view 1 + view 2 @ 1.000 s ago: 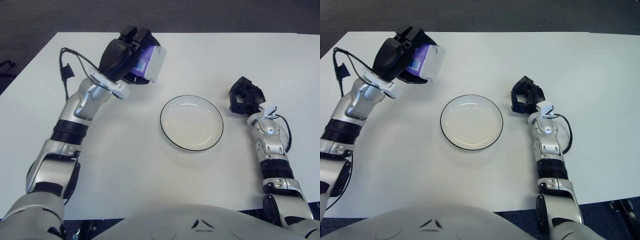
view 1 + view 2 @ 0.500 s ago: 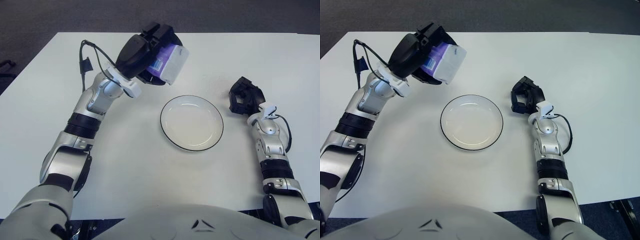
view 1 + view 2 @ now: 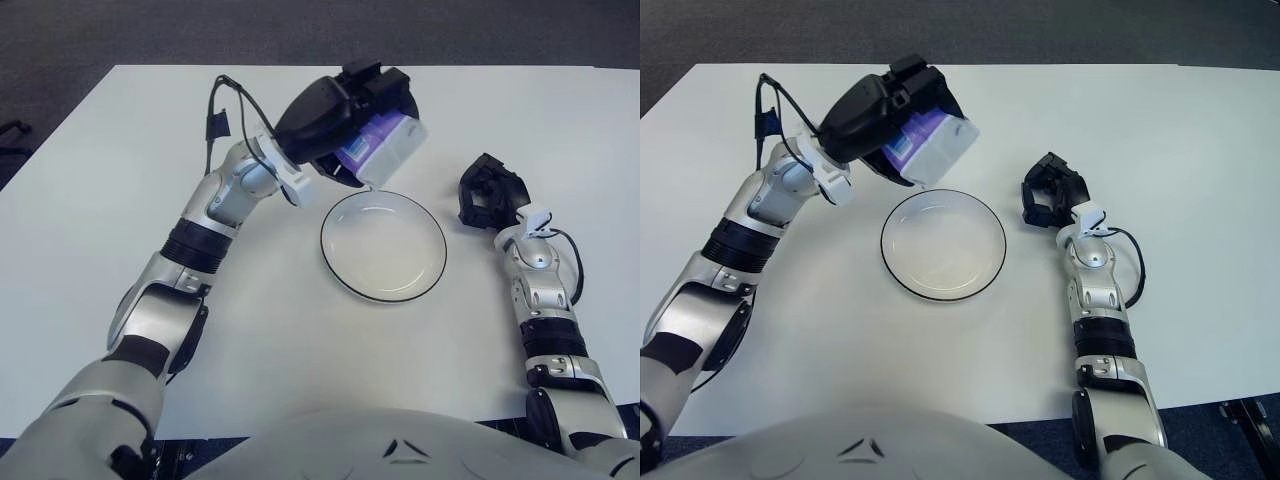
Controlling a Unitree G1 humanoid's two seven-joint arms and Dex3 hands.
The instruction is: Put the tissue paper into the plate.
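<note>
A purple and white tissue pack (image 3: 385, 148) hangs in the air, gripped by my left hand (image 3: 345, 115). The pack sits just above the far rim of the white plate with a dark rim (image 3: 383, 245), which lies flat near the table's middle. My right hand (image 3: 488, 193) shows to the right of the plate with its dark fingers curled and nothing in them.
A white table (image 3: 250, 330) carries everything. A black cable (image 3: 215, 125) loops off my left forearm above the table's left half. Dark floor lies beyond the table's far edge.
My left hand has carried the tissue pack rightward from the far left of the table to the plate's far rim. The right hand has not moved.
</note>
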